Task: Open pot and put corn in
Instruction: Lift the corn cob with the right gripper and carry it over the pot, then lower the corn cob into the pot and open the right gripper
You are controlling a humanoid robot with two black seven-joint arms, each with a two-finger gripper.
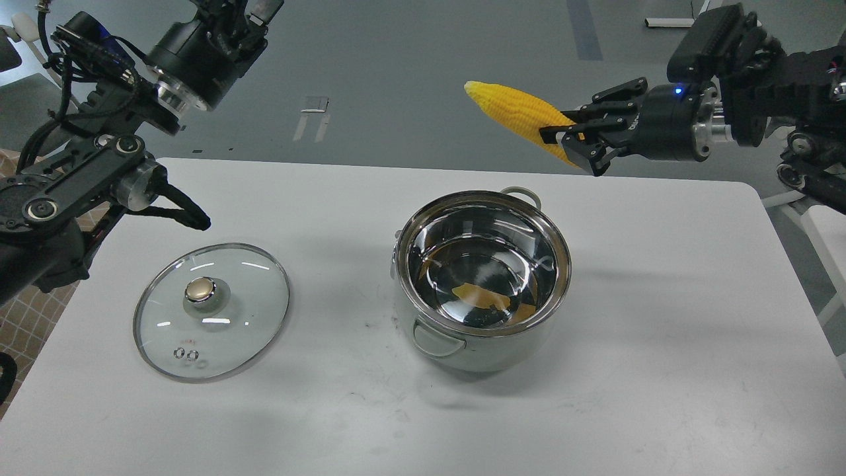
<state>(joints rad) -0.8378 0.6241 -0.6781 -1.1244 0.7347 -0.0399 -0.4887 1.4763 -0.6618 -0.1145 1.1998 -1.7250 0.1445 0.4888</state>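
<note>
The steel pot [433,340] stands uncovered in the middle of the white table, and a yellow reflection shows in its mirror-like inside. My right gripper [570,140] is shut on the thick end of the yellow corn [512,109]. It holds the cob in the air above and behind the pot's far right rim, with the pointed tip aiming up and left. My left gripper [254,16] is raised at the top left, far from the pot. The view's top edge cuts it off, so its fingers do not show.
The glass lid [244,330] with its gold knob [200,289] lies flat on the table [661,330] left of the pot, below my left arm. The table's far edge runs just behind the pot. A grey floor lies beyond it.
</note>
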